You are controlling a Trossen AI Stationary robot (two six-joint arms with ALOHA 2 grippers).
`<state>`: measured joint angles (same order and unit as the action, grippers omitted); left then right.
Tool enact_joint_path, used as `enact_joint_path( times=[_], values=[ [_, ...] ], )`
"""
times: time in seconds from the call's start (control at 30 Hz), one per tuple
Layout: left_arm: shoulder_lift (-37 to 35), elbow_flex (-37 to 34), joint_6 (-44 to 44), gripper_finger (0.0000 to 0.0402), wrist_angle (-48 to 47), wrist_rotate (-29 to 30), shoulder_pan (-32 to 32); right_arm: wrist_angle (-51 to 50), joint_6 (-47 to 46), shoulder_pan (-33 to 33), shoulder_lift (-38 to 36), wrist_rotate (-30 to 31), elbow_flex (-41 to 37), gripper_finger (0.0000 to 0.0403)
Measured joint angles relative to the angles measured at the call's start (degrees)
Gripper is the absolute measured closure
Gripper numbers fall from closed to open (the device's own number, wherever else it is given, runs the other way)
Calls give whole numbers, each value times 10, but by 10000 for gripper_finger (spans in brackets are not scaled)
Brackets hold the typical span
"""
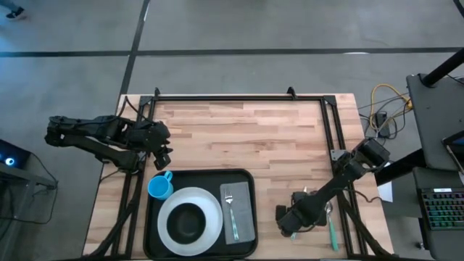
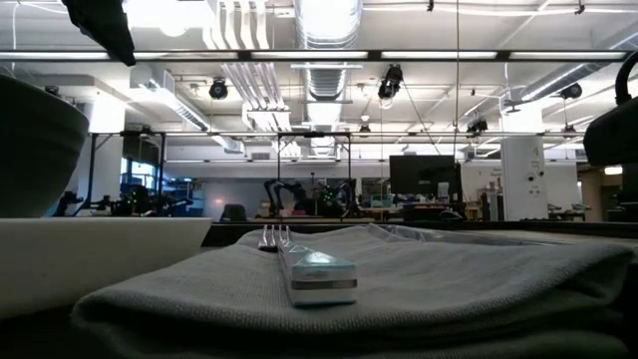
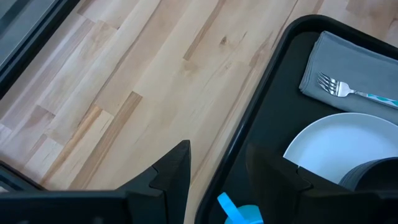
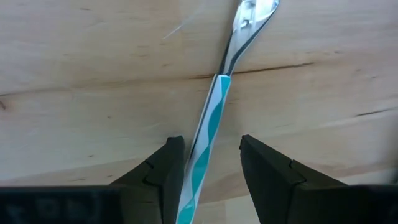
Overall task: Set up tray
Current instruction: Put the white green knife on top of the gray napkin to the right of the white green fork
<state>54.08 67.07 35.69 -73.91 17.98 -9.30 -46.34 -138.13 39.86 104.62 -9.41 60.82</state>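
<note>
Working outward from the tray, which lies at the near middle of the tabletop, I see it already carries a white plate with a dark bowl on it, a blue cup at its far left corner, and a grey napkin on its right side with a fork laid along it. My judgement is that the piece in hand is the knife, which lies on the bare wood to the right of the tray, apart from it. My right pincer sits low over the striped teal handle with its fingers parted on either side and not yet closed on it; the handle runs nearer one finger than the other, so I would centre it before closing, then squeeze gently and lift level so the thin handle does not twist out. My left pincer hangs open and empty over the tray's far left rim, beside the cup, and I would leave it there. From above, my right arm covers most of the knife, and the wrist view cuts off the blade end. The table-level camera is filled by the napkin and fork, so it shows nothing of the knife.
</note>
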Motion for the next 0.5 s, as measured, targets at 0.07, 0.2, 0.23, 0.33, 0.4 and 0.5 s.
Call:
enact_joint_path(
  times=[0.07, 0.2, 0.23, 0.33, 0.4, 0.5],
  values=[
    [0, 0, 0, 265, 0, 0, 0, 1, 5, 0, 0, 2, -2, 270],
    [0, 0, 0, 265, 0, 0, 0, 14, 13, 0, 0, 6, -13, 304],
    [0, 0, 0, 265, 0, 0, 0, 19, 14, 0, 0, 6, -16, 316],
    [0, 0, 0, 265, 0, 0, 0, 39, 17, 0, -1, 9, -27, 353],
    [0, 0, 0, 265, 0, 0, 0, 46, 21, -1, -2, 11, -32, 374],
    [0, 0, 0, 265, 0, 0, 0, 49, 32, -2, -2, 17, -34, 384]
  ],
)
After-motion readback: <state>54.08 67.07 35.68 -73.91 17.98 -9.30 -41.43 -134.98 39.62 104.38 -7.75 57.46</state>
